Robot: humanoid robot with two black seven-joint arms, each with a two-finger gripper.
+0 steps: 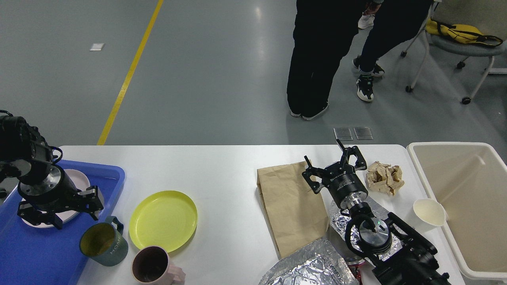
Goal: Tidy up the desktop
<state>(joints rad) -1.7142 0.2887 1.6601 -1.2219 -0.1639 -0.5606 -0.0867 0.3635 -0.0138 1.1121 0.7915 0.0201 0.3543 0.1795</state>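
Head view: lying across the lower half of the frame, white tabletop (222, 166), rounded far corners showing. Sitting at its left end, blue tray (23, 253), carrying a pale pink plate (81, 179) mostly hidden under the left arm. Hovering low over that plate, left hand (59, 213), fingers spread apart, gripping nothing. Standing just beyond the tray's right edge, near that hand, green mug (103, 243) with handle pointing away. Resting just right of the mug, on the bare tabletop, yellow plate (163, 220); standing in front of it, at the near edge, pink mug (152, 266).

Lying flat right of centre, brown paper bag (287, 209). Reaching over the bag's right edge, right hand (334, 168), fingers wide apart and empty, pointing toward the far edge. Sitting just right of that hand, crumpled brown paper (385, 177). Spreading beneath and in front of the right arm, crinkled foil (305, 267). Standing near the beige bin (467, 206), white paper cup (428, 211). Standing on the grey floor beyond, two people's legs (313, 59) and a chair (459, 43) holding a yellow bag (459, 32).
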